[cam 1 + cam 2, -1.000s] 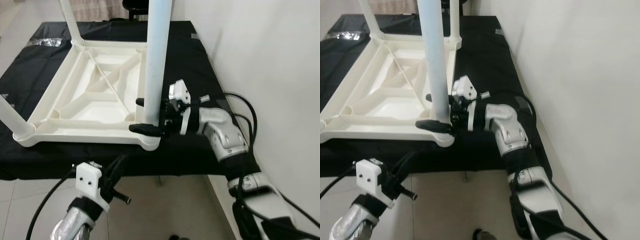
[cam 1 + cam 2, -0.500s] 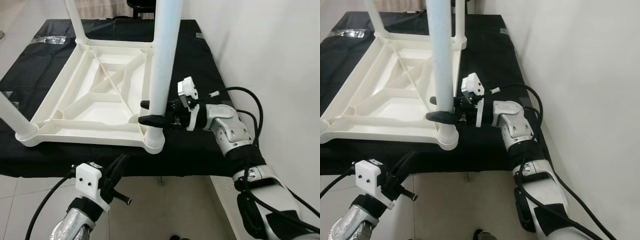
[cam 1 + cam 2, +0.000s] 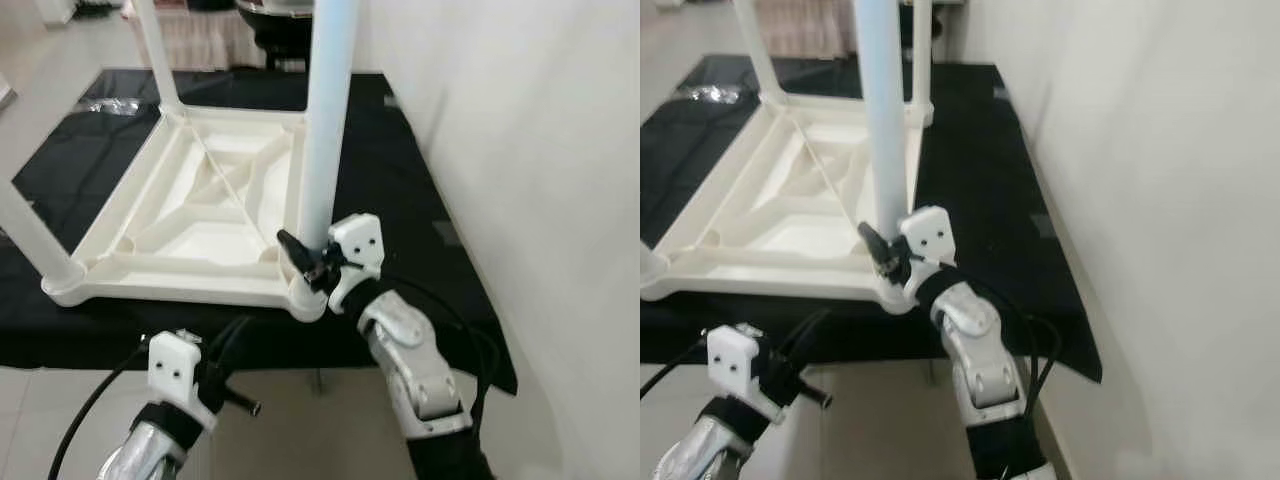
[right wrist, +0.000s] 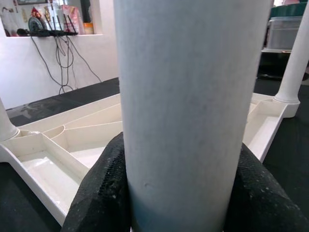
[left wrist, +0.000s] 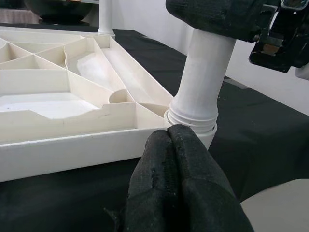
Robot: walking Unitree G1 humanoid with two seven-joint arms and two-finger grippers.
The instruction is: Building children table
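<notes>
Nearest the camera, the left gripper point(image 3: 240, 335) is held low before the surface's point(image 3: 400, 190) front edge, its fingers point(image 5: 178, 183) pressed together. Beyond it, the right gripper point(image 3: 305, 262) is clamped around the white table leg point(image 3: 325, 130) just above its corner socket. Since a second ago the right forearm has swung from the wall side to the near side, suggesting the leg is being twisted home. The upturned tabletop point(image 3: 200, 215) lies further back on the black cloth.

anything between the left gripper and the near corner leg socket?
Nothing visible. The left gripper, fingers together, points at the white plastic table leg where it sits in the upturned white tabletop's corner socket. The right gripper already clamps that leg just above the socket.
</notes>
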